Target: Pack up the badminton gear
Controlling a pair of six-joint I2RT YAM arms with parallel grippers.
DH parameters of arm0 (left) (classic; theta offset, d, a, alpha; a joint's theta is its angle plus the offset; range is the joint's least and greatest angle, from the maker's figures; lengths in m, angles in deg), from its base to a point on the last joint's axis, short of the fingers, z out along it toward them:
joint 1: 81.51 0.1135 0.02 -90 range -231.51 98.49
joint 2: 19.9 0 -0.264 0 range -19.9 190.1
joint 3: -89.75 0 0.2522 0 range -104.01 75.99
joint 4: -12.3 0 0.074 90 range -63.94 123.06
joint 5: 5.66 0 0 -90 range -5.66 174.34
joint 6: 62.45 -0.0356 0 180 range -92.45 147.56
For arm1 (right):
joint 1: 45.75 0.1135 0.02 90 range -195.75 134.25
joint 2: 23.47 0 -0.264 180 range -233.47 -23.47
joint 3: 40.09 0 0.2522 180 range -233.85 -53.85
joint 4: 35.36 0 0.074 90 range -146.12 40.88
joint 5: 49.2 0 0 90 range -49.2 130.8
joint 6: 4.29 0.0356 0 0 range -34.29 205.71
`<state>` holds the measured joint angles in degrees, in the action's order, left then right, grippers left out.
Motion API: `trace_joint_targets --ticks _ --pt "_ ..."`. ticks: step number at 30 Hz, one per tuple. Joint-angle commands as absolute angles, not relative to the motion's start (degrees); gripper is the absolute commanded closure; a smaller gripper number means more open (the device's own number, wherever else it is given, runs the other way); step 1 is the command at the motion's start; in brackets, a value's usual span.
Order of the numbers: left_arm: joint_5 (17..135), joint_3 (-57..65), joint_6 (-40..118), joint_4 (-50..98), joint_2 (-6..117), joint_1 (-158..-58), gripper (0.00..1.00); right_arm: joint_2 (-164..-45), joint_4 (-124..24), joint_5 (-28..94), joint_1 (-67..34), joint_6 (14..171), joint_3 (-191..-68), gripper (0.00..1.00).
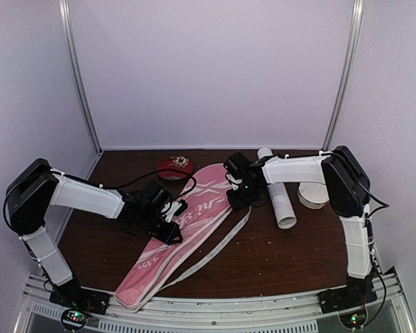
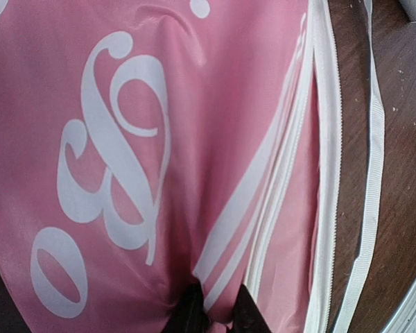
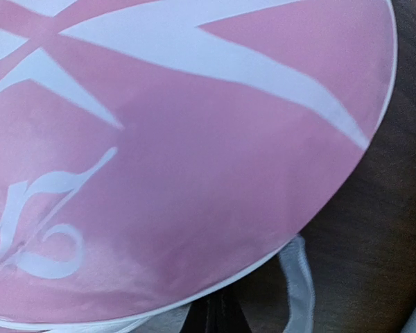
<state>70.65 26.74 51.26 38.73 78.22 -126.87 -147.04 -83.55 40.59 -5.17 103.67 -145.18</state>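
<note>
Pinching the pink racket bag (image 2: 125,173), the left gripper (image 2: 220,313) clamps its fabric; the right gripper (image 3: 215,316) is closed.

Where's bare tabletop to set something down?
Largest bare patch: front right, between the white strap, the white tube and the right arm's base. Smaller one front left, between pink racket bag and left arm. Crowded: back centre, around red dish and right gripper.
</note>
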Motion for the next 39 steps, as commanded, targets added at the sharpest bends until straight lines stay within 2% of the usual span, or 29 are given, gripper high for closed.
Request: trace_joint_targets --ticks 1,5,8,14,17,28,29,34,39 --pt "67.8 27.7 54.2 39.6 82.5 -127.6 0.85 -145.4 -81.9 34.3 -0.5 102.8 -143.4 1.00" --pt "67.1 27.1 56.2 37.7 83.1 -127.7 0.87 -145.9 -81.9 32.7 2.9 102.9 -143.3 1.00" --pt "65.9 26.4 57.7 35.6 83.4 -127.8 0.86 -145.9 -81.0 32.9 1.6 104.6 -143.1 1.00" --pt "65.6 21.4 58.4 33.5 84.3 -127.9 0.76 -147.6 -81.5 35.4 -4.8 104.5 -147.3 1.00" --pt "66.2 16.6 58.3 35.2 85.8 -127.4 0.75 -147.5 -81.6 35.7 -6.8 103.7 -147.5 1.00" --pt "62.6 12.4 65.4 30.3 91.7 -126.4 0.78 -142.4 -75.0 29.0 -3.0 104.5 -136.2 1.00" --pt "62.4 12.8 65.4 29.8 91.1 -126.4 0.77 -142.6 -74.8 28.7 -2.7 104.6 -136.0 1.00" --pt "63.2 17.7 62.8 27.8 82.1 -126.5 0.60 -144.7 -75.3 29.5 -4.7 105.0 -137.9 1.00" --pt "66.9 23.1 60.6 33.6 74.2 -126.5 0.58 -143.7 -78.0 31.9 -6.5 104.1 -139.9 1.00"
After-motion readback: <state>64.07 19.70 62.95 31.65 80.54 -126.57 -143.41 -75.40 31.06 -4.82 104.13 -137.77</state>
